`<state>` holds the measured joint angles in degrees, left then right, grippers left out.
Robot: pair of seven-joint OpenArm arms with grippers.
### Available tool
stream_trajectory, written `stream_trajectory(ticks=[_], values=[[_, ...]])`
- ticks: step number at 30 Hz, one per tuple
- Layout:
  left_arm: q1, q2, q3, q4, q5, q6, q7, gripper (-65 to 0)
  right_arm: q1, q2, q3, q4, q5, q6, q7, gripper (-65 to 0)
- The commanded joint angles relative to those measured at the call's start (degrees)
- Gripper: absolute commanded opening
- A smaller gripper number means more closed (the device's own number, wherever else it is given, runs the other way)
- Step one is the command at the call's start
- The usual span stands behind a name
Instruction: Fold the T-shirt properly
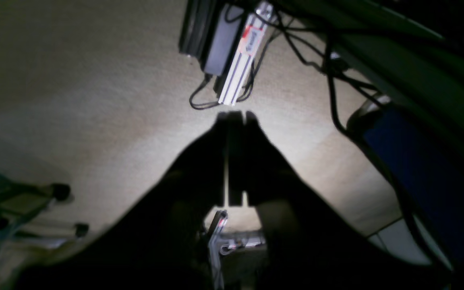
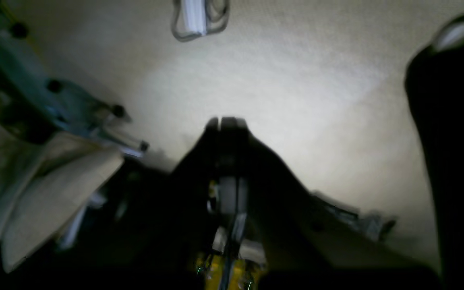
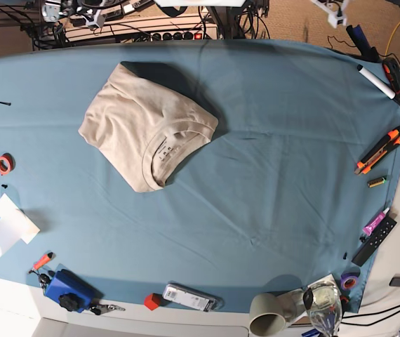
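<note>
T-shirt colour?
Plain beige/tan T-shirt, ribbed collar the same shade; clearest in the base view.

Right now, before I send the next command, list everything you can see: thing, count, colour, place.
T-shirt: one, beige, folded, upper left of table, collar showing.
Table cloth: one, teal-blue, covering the table.
Tape roll: one, orange-red, left edge.
Paper cup: one, white, lying at lower left.
Blue box: one, near edge, left.
Remote: one, grey, near edge, centre.
Mug: one, grey-green, on its side, near edge.
Marker: one, white, upper right.
Utility knife: one, orange, right edge.
Left gripper: fingers together, empty, over beige carpet.
Right gripper: fingers together, empty, over carpet.
</note>
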<state>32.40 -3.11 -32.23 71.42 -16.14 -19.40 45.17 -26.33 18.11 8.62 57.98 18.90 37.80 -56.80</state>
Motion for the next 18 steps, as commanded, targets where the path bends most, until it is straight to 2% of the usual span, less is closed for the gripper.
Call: stream_trajectory(ticks=[1,3,8,11,14,18], values=[[-0.28,-0.44,-0.15,-1.77,1.36,-0.22,-1.14,-65.0,0.72,0.79,-1.33,-1.46,-1.25,0.33,1.92,-65.0],[-2.47,-0.46,-0.15,-6.32,4.66,-0.20,-3.93,-65.0,2.60,0.79,-4.37,-5.25,-3.63,0.33,6.82,-65.0],[-7.26,-0.39,-0.15,-16.37,12.33,-0.24,-11.54,-65.0,6.93,0.76,-11.30,-12.28,-4.02,0.28,15.82,-65.0],[-9.27,-0.42,-0.15,-22.62,18.60,-0.17,-19.80,-65.0,9.07,0.68,-15.21,-15.45,-6.58,-0.44,22.27,-65.0],[-10.84,-0.39,-0.15,-28.09,23.26,-0.15,-27.50,-65.0,10.47,0.63,-19.12,-17.70,-11.47,-3.87,31.17,-65.0],[-12.33,-0.24,-0.15,-33.09,27.89,0.20,-37.33,-65.0,11.13,0.63,-24.02,-19.67,-15.61,-13.55,43.10,-65.0]])
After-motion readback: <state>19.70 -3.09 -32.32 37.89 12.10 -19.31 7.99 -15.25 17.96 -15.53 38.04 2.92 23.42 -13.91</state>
